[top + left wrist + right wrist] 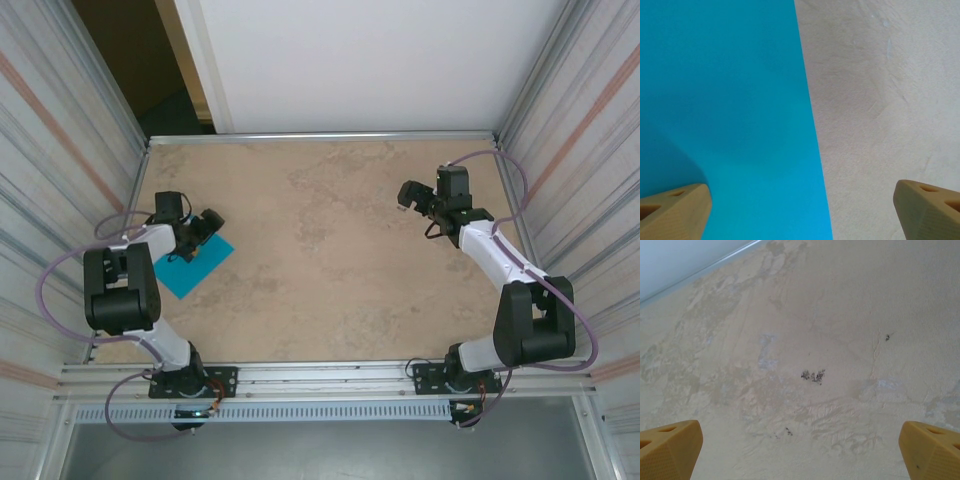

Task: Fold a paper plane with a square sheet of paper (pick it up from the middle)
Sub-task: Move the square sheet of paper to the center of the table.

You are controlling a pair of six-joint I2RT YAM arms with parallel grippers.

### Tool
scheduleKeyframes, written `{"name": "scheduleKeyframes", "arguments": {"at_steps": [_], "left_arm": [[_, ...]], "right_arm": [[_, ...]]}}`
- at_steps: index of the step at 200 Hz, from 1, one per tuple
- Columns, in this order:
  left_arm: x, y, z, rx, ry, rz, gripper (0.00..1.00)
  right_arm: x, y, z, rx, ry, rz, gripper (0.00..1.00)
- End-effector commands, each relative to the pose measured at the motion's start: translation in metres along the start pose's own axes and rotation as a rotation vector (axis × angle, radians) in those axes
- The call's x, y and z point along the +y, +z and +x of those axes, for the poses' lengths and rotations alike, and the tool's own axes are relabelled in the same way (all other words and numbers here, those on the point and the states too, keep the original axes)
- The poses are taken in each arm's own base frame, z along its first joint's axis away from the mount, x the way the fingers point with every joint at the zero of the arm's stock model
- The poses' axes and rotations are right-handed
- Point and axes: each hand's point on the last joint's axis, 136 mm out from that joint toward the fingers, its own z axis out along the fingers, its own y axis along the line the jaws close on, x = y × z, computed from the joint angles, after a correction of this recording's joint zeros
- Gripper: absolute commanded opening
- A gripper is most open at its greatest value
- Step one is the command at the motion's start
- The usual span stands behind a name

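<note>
The square sheet of paper (190, 268) is bright teal and lies flat and uncreased on the table near the left wall. My left gripper (205, 232) hovers low over the sheet's far right edge, open. In the left wrist view the sheet (725, 100) covers the left half, and its straight edge runs down between the spread fingertips (677, 210). The left gripper (801, 200) holds nothing. My right gripper (408, 196) hangs open over bare table at the far right. Between the right gripper's (800, 445) wide jaws there is only stained tabletop.
The beige mottled table (330, 260) is boxed in by corrugated metal walls left and right and a white panel (370, 60) at the back. A metal rail (330, 375) runs along the near edge by the arm bases.
</note>
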Motion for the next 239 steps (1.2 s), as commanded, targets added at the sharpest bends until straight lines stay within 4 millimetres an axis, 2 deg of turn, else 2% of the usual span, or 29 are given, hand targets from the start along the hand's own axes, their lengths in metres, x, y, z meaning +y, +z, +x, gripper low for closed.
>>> {"name": "scheduleKeyframes", "arguments": {"at_steps": [1,23,32,60,99,125,141,163,182,197,209,239], "left_arm": [[-0.003,0.011,0.035,0.139,0.003,0.011,0.94],[-0.021,0.018,0.063,0.216,0.065,0.015,0.94],[-0.035,0.021,0.079,0.253,0.107,0.03,0.93],[-0.074,0.032,0.135,0.346,0.257,0.021,0.92],[-0.128,0.045,0.215,0.465,0.377,0.056,0.91],[-0.157,0.047,0.263,0.53,0.394,0.095,0.9],[-0.183,0.04,0.281,0.56,0.399,0.175,0.9],[-0.221,0.014,0.282,0.577,0.425,0.31,0.9],[-0.235,-0.017,0.257,0.546,0.447,0.387,0.93],[-0.223,-0.032,0.23,0.508,0.435,0.398,0.96],[-0.21,-0.038,0.212,0.486,0.422,0.393,0.97],[-0.161,-0.033,0.182,0.441,0.355,0.293,0.97]], "right_arm": [[0.004,0.001,-0.006,-0.002,0.043,-0.001,0.99],[0.007,0.004,0.0,0.02,0.048,0.003,0.99],[0.008,0.005,0.002,0.024,0.045,0.016,0.99],[0.012,0.006,0.007,0.025,0.033,0.041,0.99],[0.016,0.011,0.015,0.058,0.049,0.045,1.0],[0.018,0.012,0.023,0.087,0.076,0.026,1.0],[0.019,0.011,0.031,0.117,0.094,0.018,1.0],[0.029,0.007,0.04,0.169,0.091,-0.042,0.98],[0.055,0.0,0.053,0.262,0.048,-0.159,0.95],[0.077,-0.005,0.071,0.342,0.016,-0.219,0.91],[0.098,-0.006,0.092,0.421,-0.001,-0.279,0.89],[0.144,0.0,0.145,0.613,-0.048,-0.361,0.72]]}}
